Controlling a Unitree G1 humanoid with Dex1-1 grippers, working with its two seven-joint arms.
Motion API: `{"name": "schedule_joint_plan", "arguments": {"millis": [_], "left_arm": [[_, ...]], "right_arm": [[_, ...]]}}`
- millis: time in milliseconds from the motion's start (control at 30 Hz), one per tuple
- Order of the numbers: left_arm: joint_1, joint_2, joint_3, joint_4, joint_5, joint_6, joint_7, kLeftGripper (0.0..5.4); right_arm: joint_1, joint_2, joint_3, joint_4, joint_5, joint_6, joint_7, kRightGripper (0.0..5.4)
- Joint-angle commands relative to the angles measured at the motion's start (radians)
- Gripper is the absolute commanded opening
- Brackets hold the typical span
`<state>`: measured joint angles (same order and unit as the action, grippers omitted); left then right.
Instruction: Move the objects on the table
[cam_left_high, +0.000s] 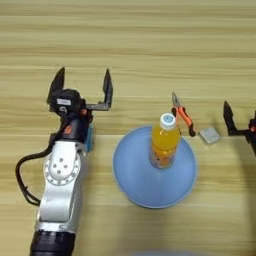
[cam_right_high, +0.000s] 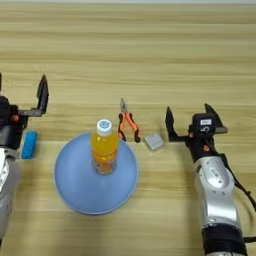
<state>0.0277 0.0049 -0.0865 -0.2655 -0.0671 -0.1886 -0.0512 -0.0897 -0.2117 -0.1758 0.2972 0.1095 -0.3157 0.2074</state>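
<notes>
A small clear bottle (cam_left_high: 164, 144) of orange liquid with a white cap stands upright on a round blue plate (cam_left_high: 135, 180) at the table's middle. The bright-blue bar (cam_right_high: 30, 145) lies flat left of the plate, partly tucked under my left arm. My left gripper (cam_left_high: 82, 86) is open just beyond the bar, its two black fingers spread wide with nothing between them. My right gripper (cam_right_high: 189, 121) is open too, right of the plate and empty.
Orange-handled pliers (cam_right_high: 128, 126) lie just beyond the plate's far right rim. A small grey block (cam_right_high: 154, 142) rests between the pliers and my right gripper. The light-tan wooden table (cam_left_high: 150, 45) stretches beyond both grippers.
</notes>
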Motion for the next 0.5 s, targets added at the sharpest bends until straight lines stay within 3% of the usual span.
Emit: {"name": "schedule_joint_plan", "arguments": {"millis": [33, 300, 500], "left_arm": [[0.034, -0.020, -0.096, -0.058, 0.008, 0.063, -0.031, 5.40], [0.071, -0.069, -0.267, -0.003, 0.056, 0.043, -0.050, 5.40], [0.086, -0.063, -0.345, 0.022, 0.068, 0.004, -0.062, 5.40]], "right_arm": [[0.014, 0.009, 0.012, -0.027, 0.002, 0.015, 0.000, 5.40], [0.017, 0.012, 0.018, -0.032, -0.005, 0.014, -0.006, 5.40], [0.019, 0.014, 0.021, -0.035, -0.007, 0.014, -0.008, 5.40]]}}
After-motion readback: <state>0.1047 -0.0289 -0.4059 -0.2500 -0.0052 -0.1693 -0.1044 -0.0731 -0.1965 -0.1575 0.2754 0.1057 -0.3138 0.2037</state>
